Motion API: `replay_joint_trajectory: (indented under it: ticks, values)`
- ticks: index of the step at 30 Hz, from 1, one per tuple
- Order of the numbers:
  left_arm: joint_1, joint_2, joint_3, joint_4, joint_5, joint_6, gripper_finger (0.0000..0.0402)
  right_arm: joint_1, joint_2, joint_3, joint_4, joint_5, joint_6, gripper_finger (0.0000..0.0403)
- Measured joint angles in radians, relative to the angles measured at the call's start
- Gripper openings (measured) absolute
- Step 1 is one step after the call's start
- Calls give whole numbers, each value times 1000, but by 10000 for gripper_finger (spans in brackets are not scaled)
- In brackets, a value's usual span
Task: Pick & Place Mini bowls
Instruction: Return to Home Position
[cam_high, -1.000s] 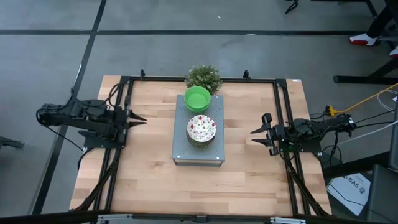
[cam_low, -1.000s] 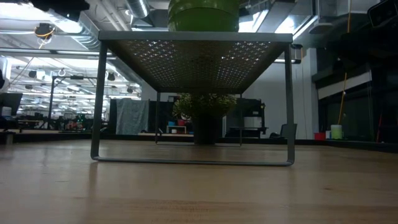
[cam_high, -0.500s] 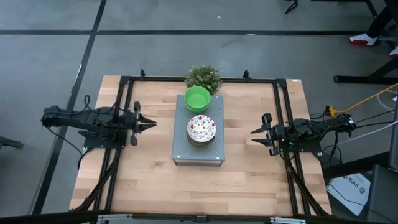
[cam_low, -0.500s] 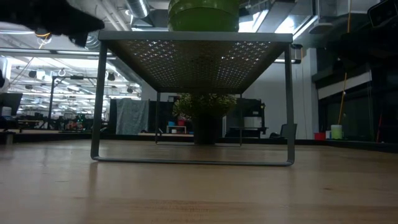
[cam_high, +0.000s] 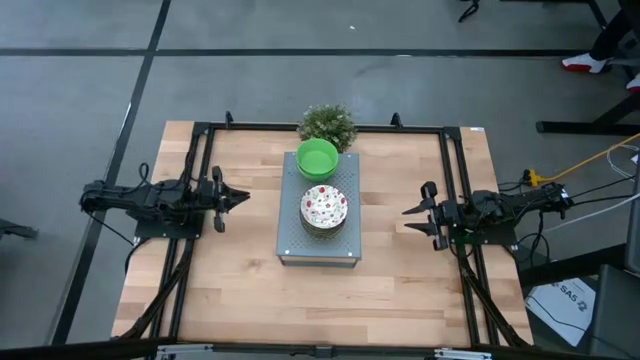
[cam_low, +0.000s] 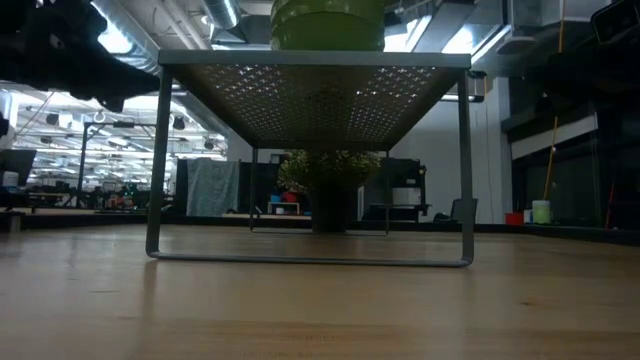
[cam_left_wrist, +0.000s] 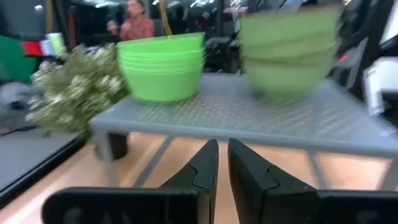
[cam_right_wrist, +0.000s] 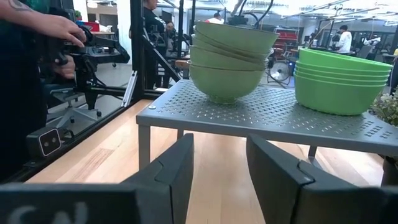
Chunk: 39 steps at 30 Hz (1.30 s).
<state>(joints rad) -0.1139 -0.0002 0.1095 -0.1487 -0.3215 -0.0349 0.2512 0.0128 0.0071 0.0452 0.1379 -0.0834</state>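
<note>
Fingers of my left gripper (cam_high: 240, 196) are nearly closed on nothing, pointing right at the grey shelf (cam_high: 290, 240) mid-table. On it stand a green stack of mini bowls (cam_high: 318, 158) at the far end, beside the potted plant (cam_high: 327, 124), and a patterned stack (cam_high: 324, 207) nearer. My right gripper (cam_high: 407, 220), parted and empty, faces them from the opposite side. Left looks marginally closer; I judge only a leftward pull-back remains.

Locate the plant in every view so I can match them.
High: plant beyond the shelf's far end.
Low: plant seen under the shelf top.
Left wrist: plant beside the bright green stack.
Right wrist: plant barely showing past that stack.
Shared landmark: the shelf.
</note>
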Motion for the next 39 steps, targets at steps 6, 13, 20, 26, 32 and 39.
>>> replay_joint_trajectory:
  ticks: [6, 13, 20, 26, 32, 39]
  values:
    - [39, 1, -52, 56, 10, 0, 23, 0, 0, 0, 0, 0, 0, 147]
    - [170, 4, -101, 190, 139, 80, 2, 0, 0, 0, 0, 0, 0, 147]
    - [265, 18, -101, 164, 290, 135, 5, 0, 0, 0, -1, 0, 0, 147]
    - [274, 54, -101, 162, 297, 170, 5, 0, 0, 0, -1, 0, 0, 147]
    - [274, 71, -101, 162, 291, 132, 6, 0, 0, 0, -1, 0, 0, 147]
    - [274, 71, -101, 165, 290, 127, 6, 0, 0, 0, -1, 0, 0, 147]
